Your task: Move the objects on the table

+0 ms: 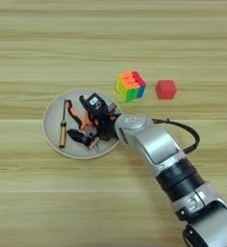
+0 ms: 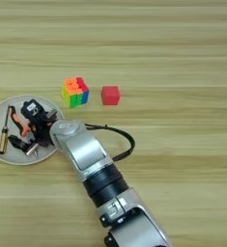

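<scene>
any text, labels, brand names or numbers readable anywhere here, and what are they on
None can be read.
The puzzle cube shows only coloured squares, the red cube is plain.
The pliers, the screwdriver and the grey plate show no marks.
The printed marks on the right gripper and its silver forearm are too small to read.

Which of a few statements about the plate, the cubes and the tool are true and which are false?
1. The screwdriver lies on the plate. True.
2. The red cube sits on the plate. False: it rests on the table, right of the puzzle cube.
3. The tool is over the plate, at the pliers. True.
4. The two cubes are stacked. False: they stand side by side, apart.
5. The puzzle cube is off the plate. True.
</scene>
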Robot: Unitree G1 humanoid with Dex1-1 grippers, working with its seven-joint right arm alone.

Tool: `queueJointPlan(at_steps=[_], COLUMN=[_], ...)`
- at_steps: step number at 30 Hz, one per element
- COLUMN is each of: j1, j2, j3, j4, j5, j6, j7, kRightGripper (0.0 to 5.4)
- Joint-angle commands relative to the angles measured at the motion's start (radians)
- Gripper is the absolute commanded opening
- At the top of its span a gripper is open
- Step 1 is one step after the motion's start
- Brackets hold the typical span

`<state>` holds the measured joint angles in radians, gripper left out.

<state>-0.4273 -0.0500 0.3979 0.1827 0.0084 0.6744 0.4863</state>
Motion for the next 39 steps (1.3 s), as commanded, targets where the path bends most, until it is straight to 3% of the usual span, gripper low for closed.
queueJointPlan(at_steps=[1, 25, 34, 39], j1=[-0.049, -0.069, -0.071, -0.078], j2=[0.008, 0.016, 0.020, 0.021], j3=[-0.001, -0.055, -0.069, -0.090], j4=[-0.002, 0.089, 0.096, 0.065], j5=[-0.009, -0.020, -0.023, -0.045], j6=[-0.054, -0.119, -0.132, -0.201], j7=[0.002, -0.007, -0.014, -0.072], kRightGripper=[4.74, 2.44, 2.34, 2.34])
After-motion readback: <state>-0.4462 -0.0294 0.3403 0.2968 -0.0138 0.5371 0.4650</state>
